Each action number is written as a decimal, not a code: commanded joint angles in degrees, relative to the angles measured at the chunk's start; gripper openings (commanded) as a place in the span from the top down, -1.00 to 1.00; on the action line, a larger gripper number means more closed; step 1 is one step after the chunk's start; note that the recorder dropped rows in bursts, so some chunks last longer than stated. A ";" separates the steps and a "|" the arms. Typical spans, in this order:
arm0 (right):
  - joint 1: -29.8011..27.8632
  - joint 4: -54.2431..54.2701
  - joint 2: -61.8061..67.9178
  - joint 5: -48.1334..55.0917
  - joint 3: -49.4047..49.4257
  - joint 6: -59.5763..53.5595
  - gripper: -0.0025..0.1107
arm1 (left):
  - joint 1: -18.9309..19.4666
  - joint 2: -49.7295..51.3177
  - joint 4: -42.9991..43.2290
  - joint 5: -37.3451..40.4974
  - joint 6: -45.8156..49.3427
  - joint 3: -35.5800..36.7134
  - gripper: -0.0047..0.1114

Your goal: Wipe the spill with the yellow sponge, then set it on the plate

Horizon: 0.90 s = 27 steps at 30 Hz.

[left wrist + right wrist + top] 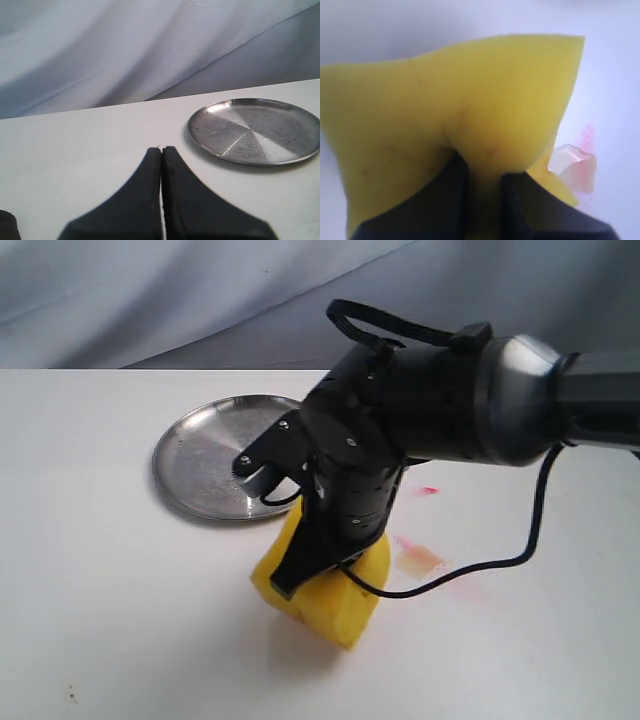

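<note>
right fingers (437, 210) clamped on the sponge (340, 610), pinching it deep. sponge hangs above the counter (100, 590) just beside the spill (420, 560), plate (205, 465) near behind. left fingers (140, 200) closed, empty. advise: press flat, drag across the spill, covering its watery edges. counter white, smooth, one red speck (428, 490) beyond. grey drape (150, 290) behind.

Setting: robot test bench, probably a lab or studio rather than a home. Evidence: plain white table (90, 620); draped grey-blue cloth backdrop (150, 290) screening the room behind; black arm (450, 400) trailing a loose cable (535, 530); staged props on the table: plate (200, 460), sponge (340, 615), spill (420, 560).
</note>
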 commanded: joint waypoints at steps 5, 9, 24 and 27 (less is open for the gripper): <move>-9.50 -0.36 0.47 -6.46 4.61 1.47 0.96 | -0.03 -0.20 0.05 -0.42 -0.24 0.00 0.92; -13.87 -0.99 2.39 -7.93 4.61 1.47 0.96 | -0.03 -0.20 0.05 -0.42 -0.24 0.00 0.92; -28.98 -14.63 14.05 -6.20 -4.20 7.92 0.96 | -0.03 -0.20 0.05 -0.42 -0.24 0.00 0.92; -32.29 -12.34 14.05 -3.86 -7.92 6.19 0.96 | -0.03 -0.20 0.05 -0.42 -0.24 0.00 0.92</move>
